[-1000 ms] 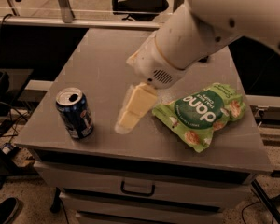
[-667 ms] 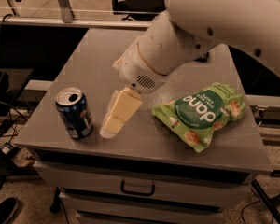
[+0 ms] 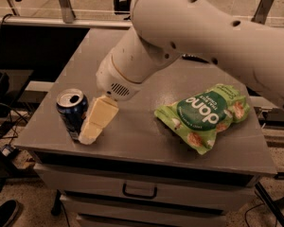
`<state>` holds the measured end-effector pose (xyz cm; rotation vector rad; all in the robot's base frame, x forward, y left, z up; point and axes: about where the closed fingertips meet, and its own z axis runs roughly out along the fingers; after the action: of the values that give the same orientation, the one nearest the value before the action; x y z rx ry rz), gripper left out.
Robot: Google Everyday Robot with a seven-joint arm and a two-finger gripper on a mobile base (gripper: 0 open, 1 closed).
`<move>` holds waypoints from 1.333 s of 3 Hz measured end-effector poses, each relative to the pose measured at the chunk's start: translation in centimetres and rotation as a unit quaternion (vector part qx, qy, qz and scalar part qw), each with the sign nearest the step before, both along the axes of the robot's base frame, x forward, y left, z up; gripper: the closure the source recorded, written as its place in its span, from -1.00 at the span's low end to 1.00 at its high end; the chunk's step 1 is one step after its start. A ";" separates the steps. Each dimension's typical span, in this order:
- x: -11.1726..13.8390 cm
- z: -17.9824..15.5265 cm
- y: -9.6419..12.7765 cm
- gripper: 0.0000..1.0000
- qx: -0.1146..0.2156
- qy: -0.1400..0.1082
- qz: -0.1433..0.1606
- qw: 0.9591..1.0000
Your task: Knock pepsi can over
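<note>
While the pepsi can (image 3: 72, 111) is standing upright near the front left corner of the grey cabinet top (image 3: 146, 143), the gripper (image 3: 90, 135) is reaching down just to its right. Its pale fingers are wide open with nothing between them, their tip sitting low at the surface and seemingly touching the can's side. Further right, the white arm (image 3: 189, 37) is arching over the middle, and a green snack bag (image 3: 206, 117) is lying flat, well apart from the can.

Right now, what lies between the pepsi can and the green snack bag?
In the camera view, the gripper, close against the pepsi can; from there, bare table up to the green snack bag.
</note>
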<state>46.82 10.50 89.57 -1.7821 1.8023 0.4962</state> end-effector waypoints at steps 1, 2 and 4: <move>0.1 -0.7 2.1 -1.00 0.008 0.016 0.000 1.000; 0.2 -0.9 3.1 -1.00 0.015 0.026 -0.001 1.000; -0.3 -0.6 4.2 -0.99 0.028 0.031 0.005 0.999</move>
<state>46.53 14.74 88.97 -1.7570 1.8049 0.6067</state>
